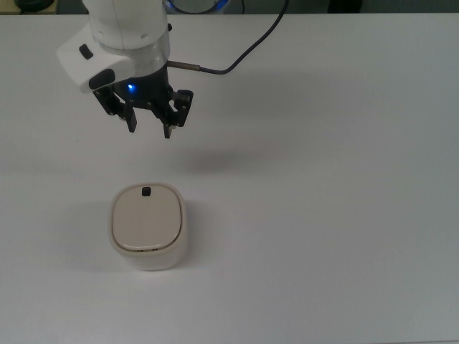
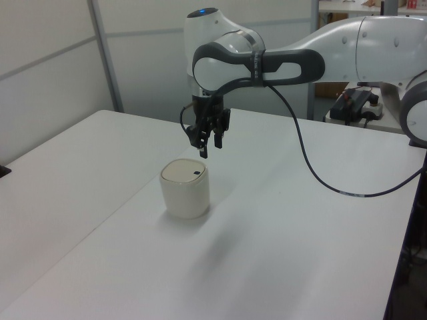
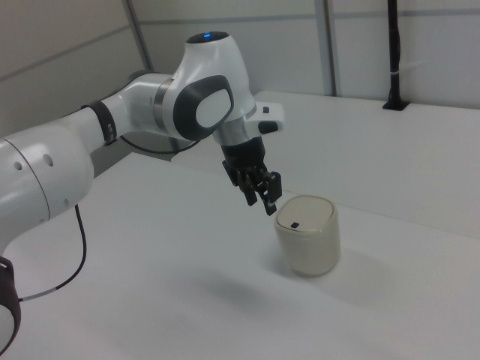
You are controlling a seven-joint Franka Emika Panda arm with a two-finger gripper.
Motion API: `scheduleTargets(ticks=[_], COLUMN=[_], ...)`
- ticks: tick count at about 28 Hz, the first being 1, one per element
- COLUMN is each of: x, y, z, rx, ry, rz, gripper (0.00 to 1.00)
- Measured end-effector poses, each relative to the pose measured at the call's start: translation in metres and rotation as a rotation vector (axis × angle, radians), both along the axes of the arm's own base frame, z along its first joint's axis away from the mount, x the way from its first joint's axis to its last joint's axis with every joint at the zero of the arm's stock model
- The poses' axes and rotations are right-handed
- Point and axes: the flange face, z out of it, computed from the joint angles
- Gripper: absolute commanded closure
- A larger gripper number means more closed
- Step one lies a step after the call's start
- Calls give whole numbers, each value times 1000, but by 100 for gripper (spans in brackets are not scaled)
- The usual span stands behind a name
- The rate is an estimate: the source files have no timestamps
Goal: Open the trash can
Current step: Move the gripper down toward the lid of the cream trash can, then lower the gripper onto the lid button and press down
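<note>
The black two-finger claw hangs in the upper left of the top view, above the white surface. Its fingers are spread apart, with a gap between them, and they hold nothing. A small blue light shines on the claw body. In the left view the claw is just above the far edge of the small cream-white rounded-square trash can, not touching it. In the right view the claw is just beside the upper left of the can. The trash can stands upright in the lower left of the top view, its beige lid closed. The small black push button is on the lid edge nearest the claw.
</note>
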Motion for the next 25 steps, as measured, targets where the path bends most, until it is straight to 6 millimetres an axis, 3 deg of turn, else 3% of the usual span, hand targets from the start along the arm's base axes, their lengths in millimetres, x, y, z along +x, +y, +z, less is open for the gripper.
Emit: scheduleTargets(ticks=[13, 25], x=[5, 26], y=[-9, -13], z=[5, -33], rx=[-7, -23], ry=[-54, -67], rz=[-12, -8], gripper=[100, 100])
